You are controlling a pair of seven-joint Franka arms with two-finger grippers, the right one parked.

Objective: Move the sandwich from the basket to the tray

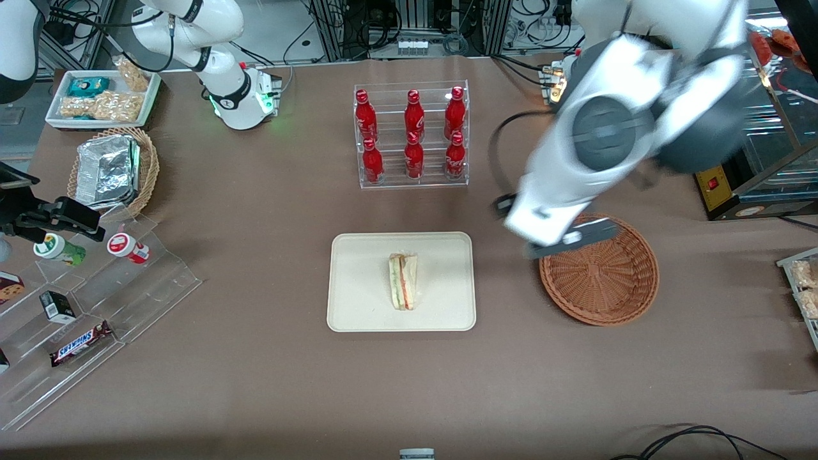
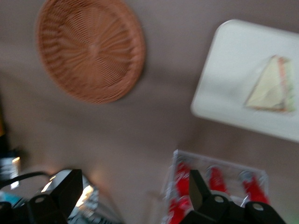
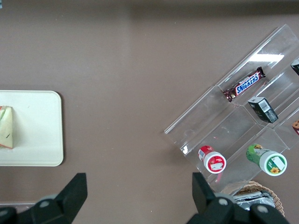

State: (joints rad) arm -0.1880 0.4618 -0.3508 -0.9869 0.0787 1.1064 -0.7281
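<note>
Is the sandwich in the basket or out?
Out. The sandwich lies on the cream tray; the reddish-brown basket is empty, and the open gripper is raised, holding nothing.

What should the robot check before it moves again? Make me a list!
1. Sandwich lies on the tray: ok.
2. Sandwich sits inside the tray's rim, not hanging over: ok.
3. Basket has nothing left in it: ok.
4. Gripper is open and holds nothing: ok.
5. Gripper is up off the table, above the basket's edge: ok.
6. Bottle rack stands upright, untouched: ok.
</note>
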